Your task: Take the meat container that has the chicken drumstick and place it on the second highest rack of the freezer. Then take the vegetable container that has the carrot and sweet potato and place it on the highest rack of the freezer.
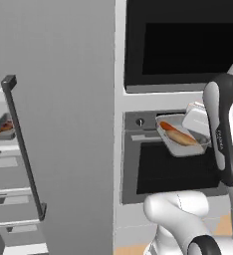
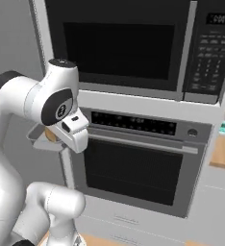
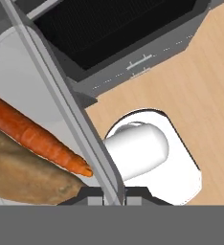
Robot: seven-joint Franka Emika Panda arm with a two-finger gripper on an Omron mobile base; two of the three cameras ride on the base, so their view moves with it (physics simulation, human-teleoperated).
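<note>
- the gripper (image 1: 204,130) is clamped on the rim of the vegetable container (image 1: 180,135), the clear tray with the carrot (image 3: 35,135) and the sweet potato (image 3: 23,174) lying side by side in it; in the hand view the tray wall runs straight down between the two finger tips.
- the tray hangs in the air in front of the oven (image 1: 171,164), below the microwave (image 2: 129,45), well apart from the freezer.
- the freezer door (image 1: 58,124) stands open to your left, and a meat container (image 1: 3,128) already sits on an upper rack (image 1: 1,139), so judge this as the carry leg of the second half.
- keep the tray level as you swing left: the grip is on one edge only, so the far side can sag and the vegetables can roll.
- go around the door's edge and its dark handle (image 1: 24,149), not through them.
- aim for the rack above the meat container; come in above that rack, then lower.
- let go only once the base rests flat.
</note>
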